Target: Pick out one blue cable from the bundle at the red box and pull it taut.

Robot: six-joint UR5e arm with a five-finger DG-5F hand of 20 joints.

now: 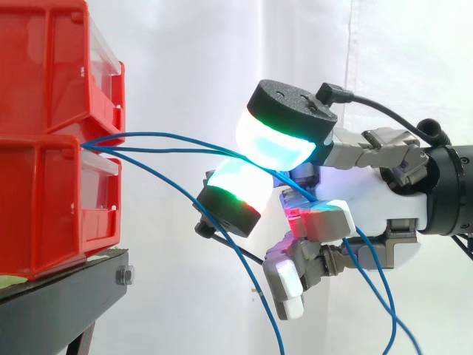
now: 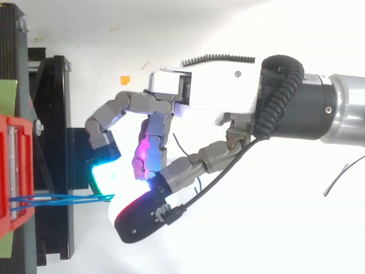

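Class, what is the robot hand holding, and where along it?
A blue cable, pinched mid-length between glowing fingertip pads of the robot hand, away from the red box.

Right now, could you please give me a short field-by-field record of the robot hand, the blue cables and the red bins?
hand: robot hand with glowing pads, reaching in from the right of the side view
grip: two thick fingertips pressed together on thin blue cables
cable origin: the gap between the two stacked red plastic bins
cable state: bowed between bins and pads, not taut; one strand sags below the pads
support: black metal stand under the bins
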